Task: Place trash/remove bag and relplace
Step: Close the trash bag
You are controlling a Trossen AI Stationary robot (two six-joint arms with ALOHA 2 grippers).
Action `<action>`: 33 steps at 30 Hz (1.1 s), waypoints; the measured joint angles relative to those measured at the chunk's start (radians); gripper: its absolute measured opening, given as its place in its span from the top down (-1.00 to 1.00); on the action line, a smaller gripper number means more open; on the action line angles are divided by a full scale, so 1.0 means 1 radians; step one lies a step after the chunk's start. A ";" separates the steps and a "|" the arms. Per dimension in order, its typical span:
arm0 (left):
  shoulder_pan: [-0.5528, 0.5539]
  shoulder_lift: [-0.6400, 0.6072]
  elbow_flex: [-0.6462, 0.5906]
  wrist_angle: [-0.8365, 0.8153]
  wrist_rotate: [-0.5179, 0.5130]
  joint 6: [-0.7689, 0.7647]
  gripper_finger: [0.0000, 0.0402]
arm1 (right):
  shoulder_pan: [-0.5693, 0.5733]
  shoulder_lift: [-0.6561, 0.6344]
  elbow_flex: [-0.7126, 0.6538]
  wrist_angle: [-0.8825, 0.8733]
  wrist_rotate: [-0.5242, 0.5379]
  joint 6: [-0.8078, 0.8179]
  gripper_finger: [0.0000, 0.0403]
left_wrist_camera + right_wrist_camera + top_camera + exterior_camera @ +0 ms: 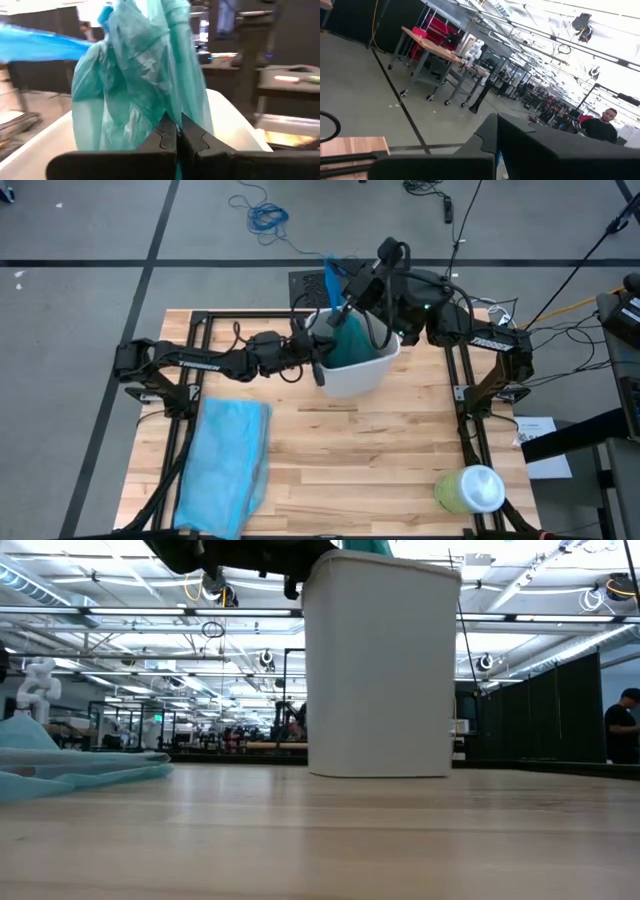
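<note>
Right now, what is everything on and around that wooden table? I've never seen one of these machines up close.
Bin: one, white, far middle of the table.
Bag: one, teal-green plastic, blue handle, gathered and rising out of the bin.
Replacement bag: one, pale sky-blue, lying flat at the table's near left.
Container: one, pale green with white top, near right corner.
Table: one, light wood.
Person: one, dark top, far off in the room.
Left gripper: fingers shut on the bag, at the bin's rim.
Right gripper: fingers shut, above the bin's far side by the bag's top.
</note>
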 joint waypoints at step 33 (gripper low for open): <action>-0.003 -0.173 -0.001 -0.270 -0.001 -0.059 0.09 | -0.016 0.000 0.000 -0.071 0.000 0.004 1.00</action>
